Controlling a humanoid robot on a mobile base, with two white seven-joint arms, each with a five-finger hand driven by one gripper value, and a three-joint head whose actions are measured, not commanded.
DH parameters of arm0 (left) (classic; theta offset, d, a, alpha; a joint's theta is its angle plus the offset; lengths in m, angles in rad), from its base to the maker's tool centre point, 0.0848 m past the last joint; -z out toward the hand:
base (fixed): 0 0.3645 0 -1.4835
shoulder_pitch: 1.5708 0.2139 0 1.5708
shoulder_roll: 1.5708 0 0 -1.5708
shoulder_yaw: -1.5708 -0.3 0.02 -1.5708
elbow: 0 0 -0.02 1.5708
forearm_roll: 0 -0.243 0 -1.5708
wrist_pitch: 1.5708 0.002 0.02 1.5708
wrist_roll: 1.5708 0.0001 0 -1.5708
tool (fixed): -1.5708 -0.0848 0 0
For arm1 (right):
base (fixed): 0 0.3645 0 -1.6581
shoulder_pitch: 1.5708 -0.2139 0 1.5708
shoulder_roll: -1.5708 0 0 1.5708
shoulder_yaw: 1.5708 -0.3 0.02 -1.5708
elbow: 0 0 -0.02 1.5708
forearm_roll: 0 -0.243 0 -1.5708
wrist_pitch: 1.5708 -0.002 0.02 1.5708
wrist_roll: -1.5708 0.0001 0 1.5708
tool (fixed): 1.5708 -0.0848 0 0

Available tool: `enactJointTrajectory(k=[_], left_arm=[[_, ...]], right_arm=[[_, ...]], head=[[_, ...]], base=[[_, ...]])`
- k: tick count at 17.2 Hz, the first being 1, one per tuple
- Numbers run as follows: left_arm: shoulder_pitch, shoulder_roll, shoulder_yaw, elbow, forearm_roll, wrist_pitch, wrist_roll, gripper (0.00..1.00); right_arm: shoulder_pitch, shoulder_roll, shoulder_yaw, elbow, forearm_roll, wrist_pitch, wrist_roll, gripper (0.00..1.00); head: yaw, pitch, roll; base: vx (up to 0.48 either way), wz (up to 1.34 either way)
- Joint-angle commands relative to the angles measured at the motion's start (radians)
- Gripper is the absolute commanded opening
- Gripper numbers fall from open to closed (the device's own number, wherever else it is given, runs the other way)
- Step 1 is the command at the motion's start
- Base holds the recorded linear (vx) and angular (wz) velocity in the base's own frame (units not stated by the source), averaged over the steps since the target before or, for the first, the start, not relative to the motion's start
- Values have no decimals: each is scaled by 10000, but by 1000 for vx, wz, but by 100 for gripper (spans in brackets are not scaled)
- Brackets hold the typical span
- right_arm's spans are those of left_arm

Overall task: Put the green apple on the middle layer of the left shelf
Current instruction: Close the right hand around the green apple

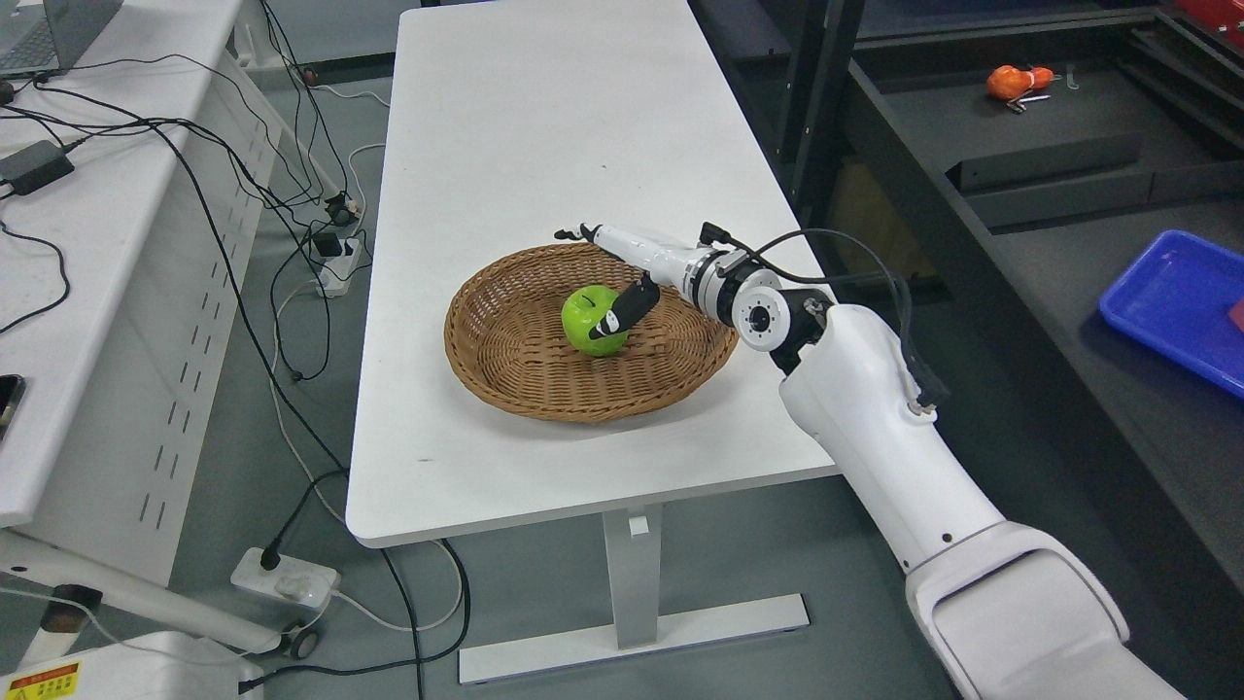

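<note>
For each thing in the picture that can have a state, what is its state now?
green apple: lying in the basket, not lifted, a dark finger against its right side.
wicker basket: upright on the white table, holding only the apple.
right hand: over the basket, fingers spread, grasp not closed.
blue tray: on the dark surface at right, mostly bare.
orange object: lying on the dark shelf, far right.

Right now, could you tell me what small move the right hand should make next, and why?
Probably close the fingers around the apple. The right hand reaches over the basket, one dark finger lies against the apple, the others extend past it, and the apple sits in the basket, not lifted.
</note>
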Motion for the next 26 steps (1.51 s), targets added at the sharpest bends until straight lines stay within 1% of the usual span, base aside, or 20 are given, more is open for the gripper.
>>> enactJointTrajectory(k=[1, 5, 8, 10, 12, 14, 15, 16, 17, 18, 19, 21, 22, 23, 24, 26], left_arm=[[0, 175, 0, 0, 0, -17, -8, 100], [0, 175, 0, 0, 0, -17, -8, 100], [0, 175, 0, 0, 0, -2, -8, 100], [0, 175, 0, 0, 0, -2, -8, 100], [0, 175, 0, 0, 0, -2, -8, 100], [0, 175, 0, 0, 0, -2, 7, 100], [0, 175, 0, 0, 0, -2, -8, 100], [0, 175, 0, 0, 0, -2, -8, 100], [0, 175, 0, 15, 0, -2, -8, 100], [0, 175, 0, 0, 0, -2, -8, 100], [0, 175, 0, 0, 0, -2, 7, 100], [0, 175, 0, 15, 0, -2, -8, 100], [0, 175, 0, 0, 0, -17, -8, 100], [0, 175, 0, 0, 0, -17, -8, 100], [0, 175, 0, 15, 0, -2, 7, 100], [0, 175, 0, 0, 0, -17, -8, 100]], right_arm=[[193, 186, 558, 1141, 678, -63, -41, 99], [102, 186, 543, 1740, 711, -32, -270, 98], [86, 186, 528, 1756, 727, -32, -562, 88], [86, 186, 466, 1741, 711, -32, -639, 72], [-6, 186, 466, 1725, 742, -48, -746, 59], [-37, 186, 451, 1695, 727, -78, -777, 52], [-37, 186, 420, 1679, 727, -63, -793, 50], [-21, 186, 192, 1588, 712, -63, -808, 41], [55, 186, -250, 1192, 727, -139, -808, 19], [131, 186, -483, 809, 712, -246, -808, 5], [254, 10, -637, 410, 711, -277, -808, 1], [545, -435, -1142, -571, 711, -186, -854, 0], [850, -771, -1342, -1441, 681, -79, -1127, 0], [1309, -1123, -1435, -2498, 681, 134, -1996, 0], [1830, -1400, -1436, -3283, 666, 334, -3432, 0], [2826, -1830, -1436, -4146, 620, 367, -6194, 0]], head=[[0, 0, 0], [0, 0, 0], [0, 0, 0], [0, 0, 0], [0, 0, 0], [0, 0, 0], [0, 0, 0], [0, 0, 0], [0, 0, 0], [0, 0, 0], [0, 0, 0], [0, 0, 0], [0, 0, 0], [0, 0, 0], [0, 0, 0], [0, 0, 0]], base=[[0, 0], [0, 0], [0, 0], [0, 0], [0, 0], [0, 0], [0, 0], [0, 0], [0, 0], [0, 0], [0, 0], [0, 0], [0, 0], [0, 0], [0, 0], [0, 0]])
